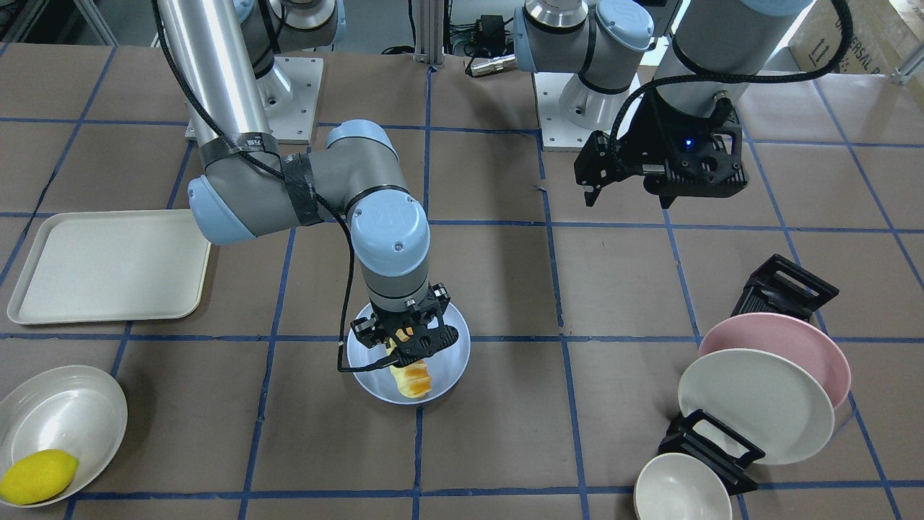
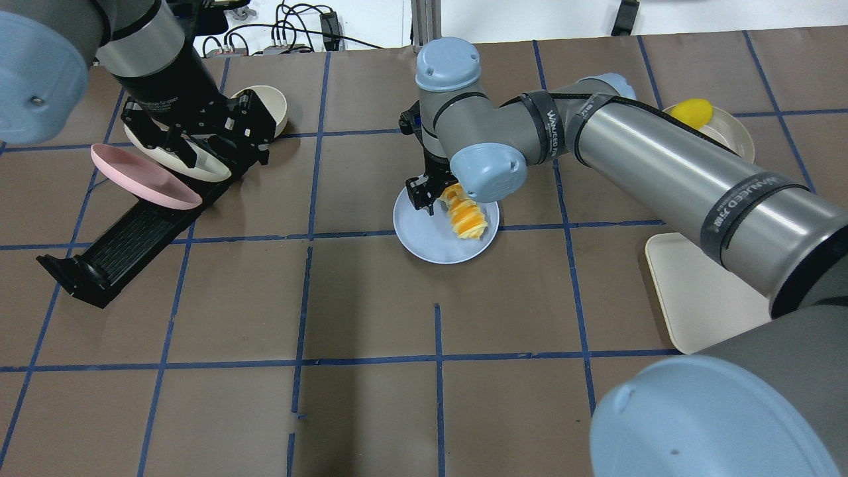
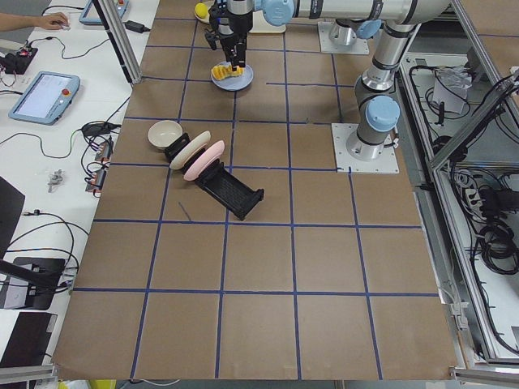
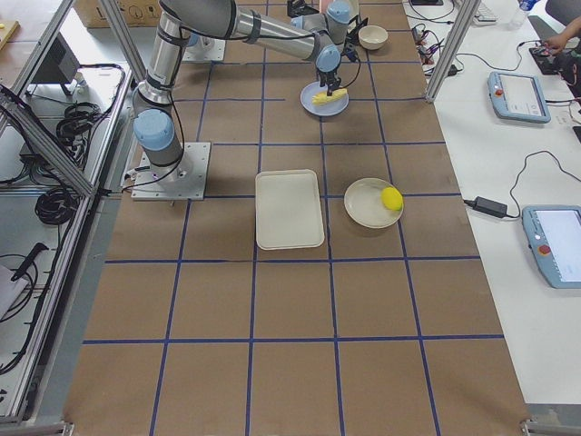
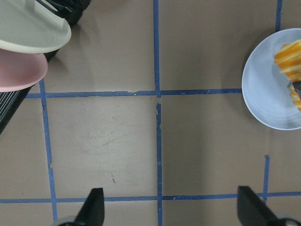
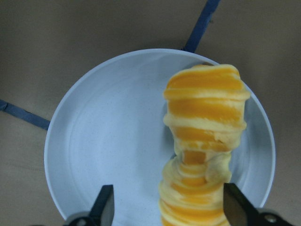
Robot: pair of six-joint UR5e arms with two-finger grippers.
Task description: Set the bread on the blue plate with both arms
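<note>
The bread (image 6: 204, 108) lies on the blue plate (image 6: 103, 141), pinched in at its middle. My right gripper (image 6: 169, 209) is open just above the plate, its fingers either side of the bread's near end, the left finger clear of it. From the front the right gripper (image 1: 404, 343) covers part of the bread (image 1: 411, 379) on the plate (image 1: 451, 357). My left gripper (image 5: 171, 209) is open and empty, high above bare table, with the plate (image 5: 263, 94) to its right. It hangs over the dish rack in the overhead view (image 2: 199, 142).
A black dish rack (image 1: 783, 285) holds a pink plate (image 1: 808, 343) and a cream plate (image 1: 758, 404); a small cream bowl (image 1: 682, 491) sits beside it. A cream tray (image 1: 108, 263) and a bowl (image 1: 68, 412) with a yellow lemon (image 1: 37, 477) lie on the right arm's side.
</note>
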